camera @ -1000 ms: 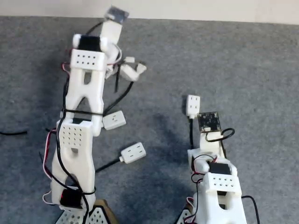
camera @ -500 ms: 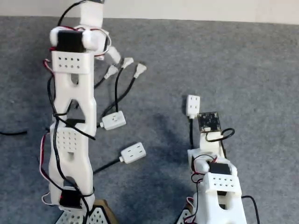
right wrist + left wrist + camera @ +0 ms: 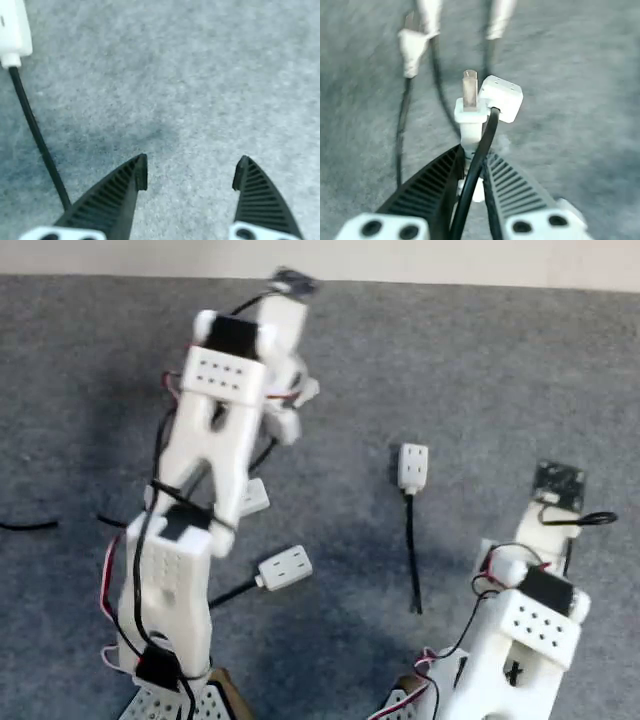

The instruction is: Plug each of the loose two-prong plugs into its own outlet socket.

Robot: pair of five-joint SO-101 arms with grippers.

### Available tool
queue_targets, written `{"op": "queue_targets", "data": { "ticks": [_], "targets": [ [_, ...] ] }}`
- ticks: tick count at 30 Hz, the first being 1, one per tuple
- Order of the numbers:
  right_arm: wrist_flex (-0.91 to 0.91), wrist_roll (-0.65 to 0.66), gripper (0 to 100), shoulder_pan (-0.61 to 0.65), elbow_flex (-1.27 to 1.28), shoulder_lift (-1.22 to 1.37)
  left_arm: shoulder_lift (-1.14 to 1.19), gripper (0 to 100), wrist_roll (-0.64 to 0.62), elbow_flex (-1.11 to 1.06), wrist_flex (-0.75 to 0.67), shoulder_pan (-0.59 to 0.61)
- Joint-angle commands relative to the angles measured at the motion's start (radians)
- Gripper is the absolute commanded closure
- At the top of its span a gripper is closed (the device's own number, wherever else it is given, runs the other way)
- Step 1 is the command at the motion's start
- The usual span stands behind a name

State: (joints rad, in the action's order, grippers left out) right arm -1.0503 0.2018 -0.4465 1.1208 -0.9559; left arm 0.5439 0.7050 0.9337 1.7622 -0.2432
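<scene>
The left gripper (image 3: 472, 152) was clamped on a white two-prong plug (image 3: 467, 114), its ribbed black fingers (image 3: 512, 175) pressed to either side of the plug's body and the plug's own black cord (image 3: 476, 170) running back between them. The prongs (image 3: 469, 90) pointed away from the gripper. Just beyond the plug, nearly touching it, hung a white socket (image 3: 502, 97) in the air. Farther beyond the plug lay another loose plug (image 3: 412, 50) with its cord.

Well apart from the held plug, the right gripper (image 3: 192, 167) hung over bare carpet with its jaws spread wide and nothing between them. A second socket (image 3: 413, 465) on a black lead (image 3: 411, 550) lay between it and the plug.
</scene>
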Motion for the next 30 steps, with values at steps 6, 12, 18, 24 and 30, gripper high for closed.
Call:
{"op": "queue_targets", "data": {
  "ticks": [6, 12, 18, 24, 30],
  "targets": [
    [0.113, 0.011, 72.8, 0.028, 0.093, -0.018, -0.119, 100, 0.012, -0.022, 0.0, -0.225],
    [0.125, 0.011, 72.8, 0.033, 0.107, -0.018, 0.088, 100, 0.012, -0.156, 0.005, -0.211],
    [0.125, 0.044, 72.8, 0.091, 0.111, -0.013, 0.101, 94, 0.012, -0.165, -0.002, -0.205],
    [0.125, 0.063, 72.8, 0.099, 0.116, -0.012, 0.067, 77, 0.015, -0.102, 0.005, -0.166],
    [0.127, 0.064, 72.8, 0.099, 0.117, -0.012, 0.005, 78, 0.015, -0.101, -0.003, -0.174]
  ]
}}
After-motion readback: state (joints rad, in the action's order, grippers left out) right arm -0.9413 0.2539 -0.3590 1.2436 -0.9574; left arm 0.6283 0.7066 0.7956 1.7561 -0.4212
